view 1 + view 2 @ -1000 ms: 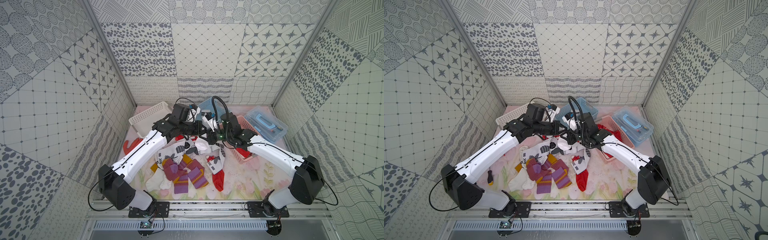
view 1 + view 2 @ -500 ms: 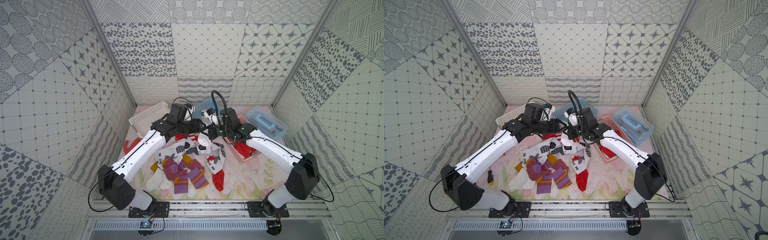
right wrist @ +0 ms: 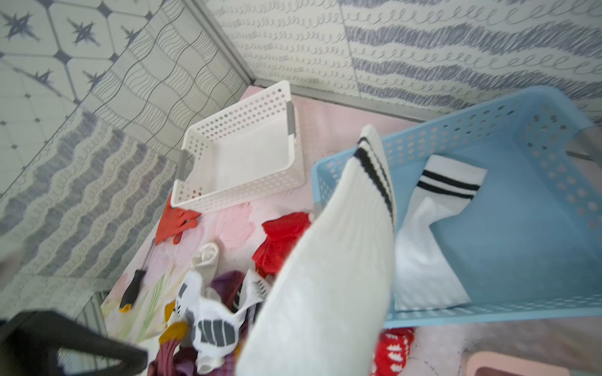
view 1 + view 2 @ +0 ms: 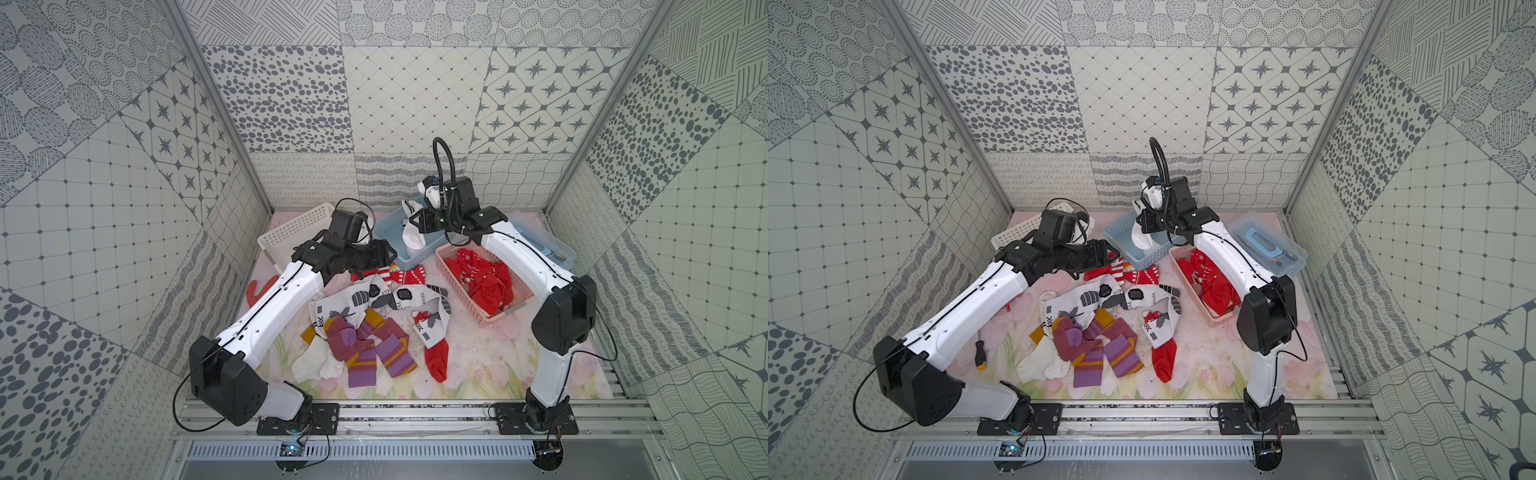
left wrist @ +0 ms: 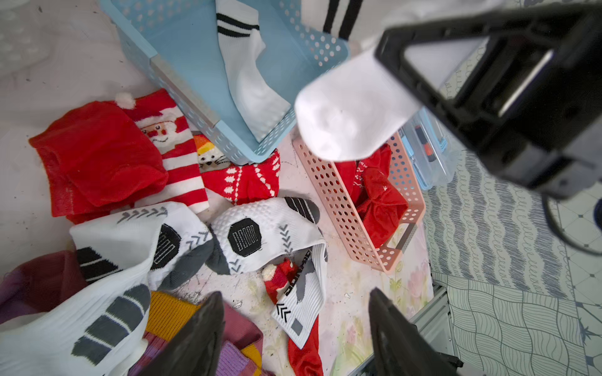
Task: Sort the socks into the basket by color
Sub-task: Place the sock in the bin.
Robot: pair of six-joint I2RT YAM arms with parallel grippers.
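floral mat (image 4: 478, 365): right gripper (image 4: 420, 219) clamps white sock (image 3: 325, 276) by blue basket (image 3: 488, 314); left gripper (image 5: 294, 298) spread wide.

The only lettering, black print on a white patterned sock (image 5: 304, 294), is too small to read.

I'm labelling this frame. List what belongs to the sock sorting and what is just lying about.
Belongs to the job:
- white sock, held up
- red socks
- patterned socks
- purple socks
- blue basket
- pink basket
- white basket

Lying about:
- glove
- screwdriver
- clear box
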